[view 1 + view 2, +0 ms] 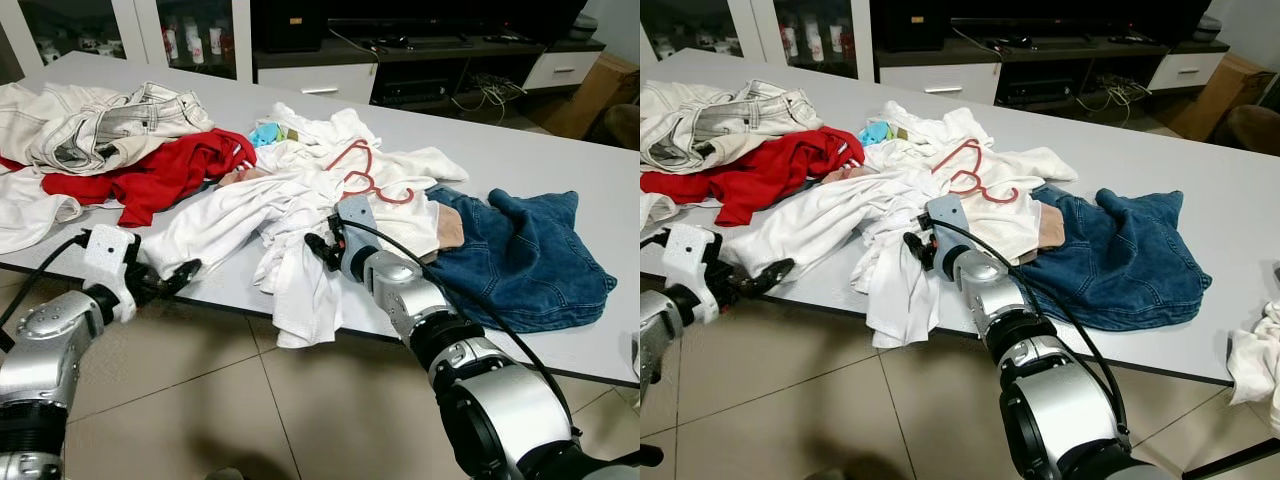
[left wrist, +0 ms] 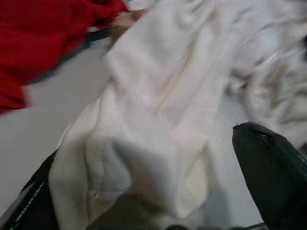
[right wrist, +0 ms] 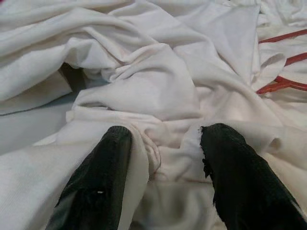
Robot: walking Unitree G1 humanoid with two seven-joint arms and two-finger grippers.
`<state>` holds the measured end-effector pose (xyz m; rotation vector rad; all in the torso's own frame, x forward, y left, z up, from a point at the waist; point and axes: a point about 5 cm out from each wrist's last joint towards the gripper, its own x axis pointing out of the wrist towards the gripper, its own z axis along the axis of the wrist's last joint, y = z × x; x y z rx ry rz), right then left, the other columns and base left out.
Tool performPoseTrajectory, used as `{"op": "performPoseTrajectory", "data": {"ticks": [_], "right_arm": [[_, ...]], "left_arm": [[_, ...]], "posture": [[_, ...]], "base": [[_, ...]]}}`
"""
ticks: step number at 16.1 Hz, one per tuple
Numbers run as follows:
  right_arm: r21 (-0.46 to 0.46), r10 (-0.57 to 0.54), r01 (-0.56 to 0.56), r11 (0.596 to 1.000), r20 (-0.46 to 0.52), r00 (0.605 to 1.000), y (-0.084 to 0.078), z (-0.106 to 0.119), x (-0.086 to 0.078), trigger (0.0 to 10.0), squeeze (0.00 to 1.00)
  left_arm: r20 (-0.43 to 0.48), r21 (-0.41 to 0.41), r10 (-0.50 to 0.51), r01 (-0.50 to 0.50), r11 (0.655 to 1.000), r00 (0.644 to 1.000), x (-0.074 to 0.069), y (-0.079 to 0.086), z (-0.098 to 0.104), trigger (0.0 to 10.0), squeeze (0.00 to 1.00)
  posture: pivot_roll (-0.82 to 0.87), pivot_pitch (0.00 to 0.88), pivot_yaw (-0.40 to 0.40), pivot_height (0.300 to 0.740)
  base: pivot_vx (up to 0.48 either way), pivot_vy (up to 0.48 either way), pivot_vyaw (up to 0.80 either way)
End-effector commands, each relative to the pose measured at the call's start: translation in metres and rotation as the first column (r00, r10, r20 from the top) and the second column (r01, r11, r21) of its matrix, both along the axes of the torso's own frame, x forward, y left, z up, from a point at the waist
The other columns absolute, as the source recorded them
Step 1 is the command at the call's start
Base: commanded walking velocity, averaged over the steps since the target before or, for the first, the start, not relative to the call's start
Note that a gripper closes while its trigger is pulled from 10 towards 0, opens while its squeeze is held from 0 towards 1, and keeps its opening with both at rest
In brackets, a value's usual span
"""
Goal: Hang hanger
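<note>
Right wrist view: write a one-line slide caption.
Right gripper, open, presses into the white shirt with the red hanger lying beyond it.

Grey table (image 1: 560, 170), red garment (image 1: 150, 175), blue denim (image 1: 525, 255), beige jeans (image 1: 100, 125), tiled floor (image 1: 200, 400)

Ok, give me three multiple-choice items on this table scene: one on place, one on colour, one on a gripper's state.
1. Where does the hanger lie?
A. on the floor
B. on the white garment
C. on the jeans

2. What colour is the hanger?
A. red
B. black
C. blue

3. How are the right gripper fingers?
A. shut tight, empty
B. holding the hanger
C. open, with white cloth between them

Answers: 1 B, it rests on top of the white pile on the table. 2 A, its thin red outline shows against the white. 3 C, the right wrist view shows a gap with folds in it.
</note>
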<state>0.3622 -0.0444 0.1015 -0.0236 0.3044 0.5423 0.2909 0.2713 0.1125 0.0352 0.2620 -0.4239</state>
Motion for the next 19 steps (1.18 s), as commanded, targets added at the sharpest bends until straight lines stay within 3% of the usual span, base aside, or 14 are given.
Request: {"op": "performPoseTrajectory", "data": {"ticks": [1, 2, 3, 5, 7, 10, 11, 16, 18, 19], "right_arm": [[0.017, -0.027, 0.026, 1.0, 0.024, 0.999, -0.005, 0.006, 0.004, 10.0, 0.0], [0.022, -0.031, 0.031, 0.999, 0.024, 0.999, -0.007, 0.005, 0.004, 10.0, 0.0], [0.024, -0.033, 0.032, 0.999, 0.024, 0.999, -0.008, 0.005, 0.004, 10.0, 0.0], [0.029, -0.039, 0.038, 0.999, 0.021, 0.999, -0.01, 0.004, 0.004, 10.0, 0.0], [0.032, -0.038, 0.037, 0.999, 0.02, 0.999, -0.011, 0.004, 0.004, 10.0, 0.0], [0.039, -0.032, 0.031, 0.999, 0.021, 0.999, -0.01, 0.005, 0.004, 10.0, 0.0], [0.043, -0.027, 0.026, 0.999, 0.022, 0.999, -0.009, 0.005, 0.003, 10.0, 0.0], [0.082, 0.011, -0.015, 0.996, 0.047, 0.999, -0.004, 0.009, 0.002, 10.0, 0.0], [0.134, -0.002, -0.01, 0.991, 0.089, 0.996, -0.007, 0.02, 0.005, 10.0, 0.0], [0.143, -0.004, -0.009, 0.99, 0.093, 0.996, -0.008, 0.022, 0.005, 10.0, 0.0]], "left_arm": [[0.033, -0.071, -0.07, 0.073, 0.995, 0.997, 0.001, -0.014, 0.007, 10.0, 0.0], [0.087, -0.151, -0.127, 0.139, 0.979, 0.988, -0.001, -0.025, 0.012, 10.0, 0.0], [0.104, -0.17, -0.138, 0.154, 0.973, 0.985, -0.002, -0.027, 0.014, 10.0, 0.0], [0.106, -0.055, -0.023, 0.029, 0.998, 0.994, 0.002, -0.005, 0.013, 10.0, 0.0], [0.138, 0.05, 0.067, -0.074, 0.996, 0.988, 0.005, 0.016, 0.018, 10.0, 0.0], [0.235, 0.031, 0.181, -0.193, 0.981, 0.955, 0.009, 0.033, 0.037, 10.0, 0.0], [0.249, 0.01, 0.184, -0.192, 0.981, 0.951, 0.009, 0.031, 0.039, 10.0, 0.0], [0.26, -0.139, 0.063, -0.027, 0.99, 0.964, 0.011, -0.008, 0.033, 10.0, 0.0], [0.277, -0.196, -0.043, 0.1, 0.976, 0.96, 0.006, -0.032, 0.035, 10.0, 0.0], [0.281, -0.204, -0.057, 0.118, 0.972, 0.958, 0.005, -0.035, 0.035, 10.0, 0.0]], "posture": [[0.07, 0.0, -0.092, 0.74], [0.06, 0.0, -0.089, 0.74], [0.06, 0.0, -0.089, 0.74], [0.06, 0.0, -0.091, 0.74], [0.06, 0.0, -0.091, 0.74], [0.07, 0.0, -0.096, 0.74], [0.07, 0.0, -0.097, 0.74], [0.06, 0.0, -0.092, 0.74], [0.06, 0.0, -0.09, 0.74], [0.06, 0.0, -0.09, 0.74]], "base": [[0.0, 0.0, 0.0], [0.0, 0.0, 0.0], [0.0, 0.0, 0.0], [0.0, 0.0, 0.0], [0.0, 0.0, 0.0], [0.0, 0.0, 0.0], [0.0, 0.0, 0.0], [0.0, 0.0, 0.0], [0.0, 0.0, 0.0], [0.0, 0.0, 0.0]]}}
